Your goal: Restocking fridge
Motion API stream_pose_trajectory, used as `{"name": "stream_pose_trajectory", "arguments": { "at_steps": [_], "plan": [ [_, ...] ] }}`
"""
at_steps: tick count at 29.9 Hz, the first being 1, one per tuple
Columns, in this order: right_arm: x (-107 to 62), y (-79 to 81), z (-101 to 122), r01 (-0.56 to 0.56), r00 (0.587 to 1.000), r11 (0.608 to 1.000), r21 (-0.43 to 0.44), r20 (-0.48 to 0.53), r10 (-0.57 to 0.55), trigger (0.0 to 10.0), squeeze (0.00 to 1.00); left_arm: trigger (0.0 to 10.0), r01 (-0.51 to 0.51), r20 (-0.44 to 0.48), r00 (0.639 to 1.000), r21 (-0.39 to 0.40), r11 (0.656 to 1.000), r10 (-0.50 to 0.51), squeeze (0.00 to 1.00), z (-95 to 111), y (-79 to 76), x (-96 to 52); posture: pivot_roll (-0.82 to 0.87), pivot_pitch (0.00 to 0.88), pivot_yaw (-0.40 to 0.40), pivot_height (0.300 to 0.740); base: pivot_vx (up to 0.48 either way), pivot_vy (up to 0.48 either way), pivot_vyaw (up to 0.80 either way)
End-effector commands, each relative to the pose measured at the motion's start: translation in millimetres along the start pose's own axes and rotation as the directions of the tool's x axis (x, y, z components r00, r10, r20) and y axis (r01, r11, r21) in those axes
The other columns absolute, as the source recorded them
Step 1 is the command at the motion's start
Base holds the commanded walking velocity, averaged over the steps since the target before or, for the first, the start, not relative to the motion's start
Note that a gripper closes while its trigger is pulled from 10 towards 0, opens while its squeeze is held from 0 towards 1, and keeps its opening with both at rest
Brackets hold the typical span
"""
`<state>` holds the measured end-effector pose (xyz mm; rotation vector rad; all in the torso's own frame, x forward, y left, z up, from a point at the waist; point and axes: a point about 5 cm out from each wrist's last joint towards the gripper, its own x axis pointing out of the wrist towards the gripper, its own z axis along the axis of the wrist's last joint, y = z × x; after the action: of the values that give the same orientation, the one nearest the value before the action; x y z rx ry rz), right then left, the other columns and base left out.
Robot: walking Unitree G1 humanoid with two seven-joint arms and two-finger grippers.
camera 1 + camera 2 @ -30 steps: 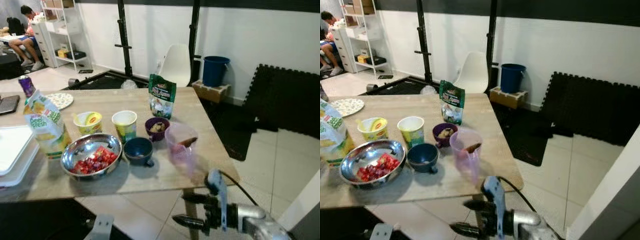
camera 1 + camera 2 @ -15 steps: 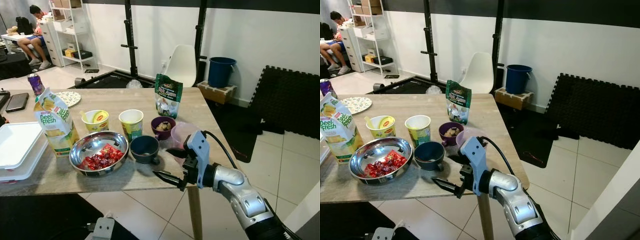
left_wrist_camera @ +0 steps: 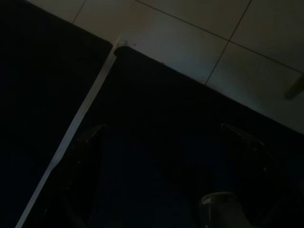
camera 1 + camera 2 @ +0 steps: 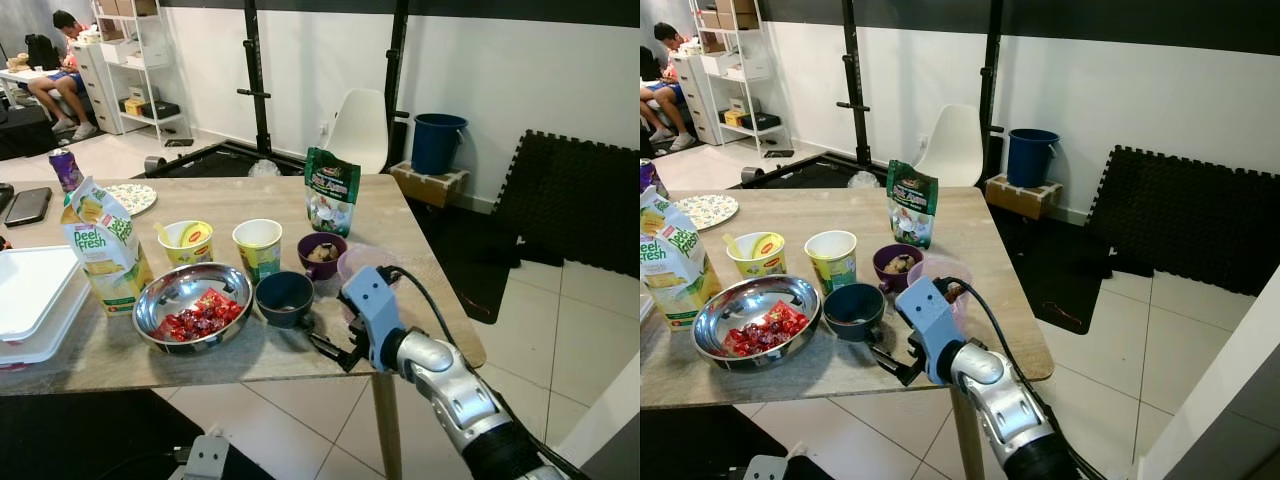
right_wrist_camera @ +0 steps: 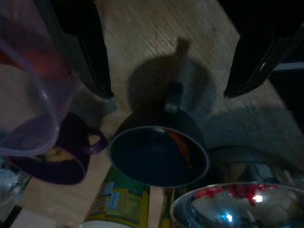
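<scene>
- Fingers of the right gripper (image 4: pixel 335 345) are held apart, empty, just in front of the dark blue cup (image 4: pixel 284 297), at the near edge of the wooden table (image 4: pixel 425 270).
- The left gripper (image 3: pixel 161 156) hangs below that edge over dark floor; its fingers are seen spread in the wrist view.
- Beside the dark blue cup stand the steel bowl of red pieces (image 4: pixel 190 315), the clear pink cup (image 4: pixel 362 268), a purple bowl (image 4: pixel 322 253) and two paper cups (image 4: pixel 258 245).
- Behind the dark blue cup stands a green pouch (image 4: pixel 328 191); to its left, a yellow carton (image 4: pixel 105 260).
- Restocking is judged barely begun: everything remains on the table and nothing is gripped.
- Room around the dark blue cup is tight; its handle side is open, and tiled floor lies free to the table's right.
</scene>
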<state>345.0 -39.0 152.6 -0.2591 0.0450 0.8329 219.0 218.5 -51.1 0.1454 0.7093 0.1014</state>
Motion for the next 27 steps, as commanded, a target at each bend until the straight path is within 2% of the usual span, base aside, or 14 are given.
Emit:
{"name": "stream_pose_trajectory", "arguments": {
  "at_steps": [1, 6, 11, 22, 23, 25, 27],
  "plan": [
    [5.4, 2.9, -1, 0.004, 1.000, 1.000, 0.006, -0.006, -0.004, 10.0, 0.00, 10.0, -0.003, 0.013, 1.000, -0.003, 1.000, 0.003, 0.00, 0, 4.2, -1.0, -0.03, 0.113, -0.011, 0.740, 0.000, 0.000, 0.00],
    [21.0, 12.0, -2, 0.049, 0.998, 0.996, 0.078, -0.035, -0.046, 10.0, 0.00, 10.0, 0.003, 0.038, 0.999, 0.002, 1.000, -0.003, 0.00, 3, 3.7, -0.9, -0.03, 0.119, -0.017, 0.740, 0.000, 0.000, 0.00],
    [29.6, 12.5, -3, 0.114, 0.992, 0.987, 0.110, -0.057, -0.108, 10.0, 0.00, 10.0, 0.004, 0.046, 0.999, 0.005, 1.000, -0.004, 0.00, 3, 3.3, -1.4, -0.02, 0.116, -0.025, 0.740, 0.000, 0.000, 0.00],
    [37.2, 22.3, -7, 0.114, 0.991, 0.983, 0.143, -0.079, -0.104, 10.0, 0.00, 10.0, -0.001, 0.038, 0.999, 0.009, 1.000, 0.001, 0.00, -2, 5.0, -3.2, -0.01, 0.111, -0.032, 0.740, 0.000, 0.000, 0.00],
    [38.0, 24.4, -9, 0.117, 0.991, 0.980, 0.160, -0.083, -0.105, 3.1, 0.00, 10.0, 0.000, 0.039, 0.999, 0.010, 1.000, 0.000, 0.00, -2, 4.4, -3.3, -0.01, 0.106, -0.031, 0.740, 0.000, 0.000, 0.00],
    [38.3, 26.0, -11, 0.115, 0.991, 0.978, 0.172, -0.083, -0.102, 0.0, 0.00, 10.0, 0.001, 0.040, 0.999, 0.011, 1.000, -0.002, 0.00, -2, 4.2, -3.3, -0.01, 0.106, -0.031, 0.740, 0.000, 0.000, 0.00],
    [38.3, 26.7, -12, 0.112, 0.992, 0.977, 0.181, -0.081, -0.099, 0.0, 0.00, 10.0, 0.002, 0.042, 0.999, 0.012, 1.000, -0.003, 0.00, -1, 4.1, -3.1, -0.02, 0.101, -0.030, 0.740, 0.000, 0.000, 0.00]
  ]
}}
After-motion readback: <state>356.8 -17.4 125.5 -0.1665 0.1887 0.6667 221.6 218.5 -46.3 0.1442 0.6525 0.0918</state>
